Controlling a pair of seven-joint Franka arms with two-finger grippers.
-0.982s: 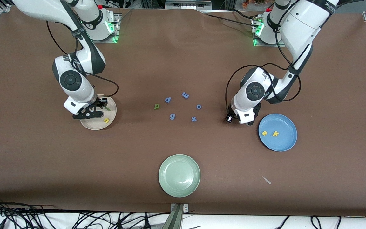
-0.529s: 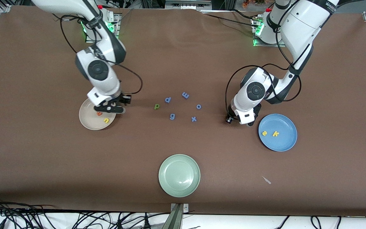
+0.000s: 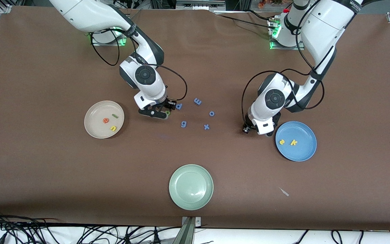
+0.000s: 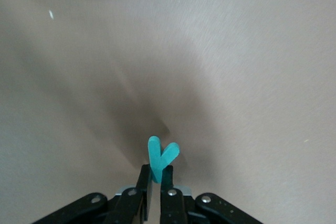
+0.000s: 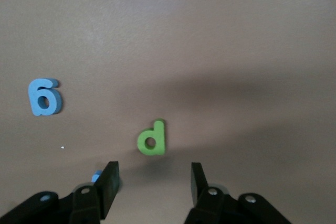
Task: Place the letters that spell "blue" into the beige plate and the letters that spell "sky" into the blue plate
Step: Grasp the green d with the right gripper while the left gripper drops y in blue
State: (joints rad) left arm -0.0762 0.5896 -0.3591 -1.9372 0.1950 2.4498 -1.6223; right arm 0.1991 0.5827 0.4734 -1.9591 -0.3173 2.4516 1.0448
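Observation:
My left gripper [image 4: 157, 174] is shut on the teal y [image 4: 161, 157], which stands upright between its fingers, over the bare table beside the blue plate [image 3: 308, 149]. The yellow s [image 3: 282, 142] and the yellow k [image 3: 293, 142] lie in that plate. My right gripper [image 5: 153, 176] hangs open just over the green b [image 5: 152, 139], which lies flat among the loose letters at mid-table. In the front view the right gripper [image 3: 161, 112] half covers the green b [image 3: 167, 113]. The beige plate [image 3: 91, 128] holds the orange-red e [image 3: 105, 120], the green l [image 3: 115, 116] and the yellow u [image 3: 113, 128].
Several blue letters lie around the green b, among them a d [image 3: 179, 106], a g [image 3: 183, 124], an x [image 3: 207, 127] and an o [image 3: 212, 113]. A pale green plate [image 3: 191, 186] sits near the front edge. A small white scrap [image 3: 284, 191] lies nearer the front camera than the blue plate.
My right arm has swung from over the beige plate to the loose letters at mid-table, and now hangs over the green b. The left arm has hardly moved.

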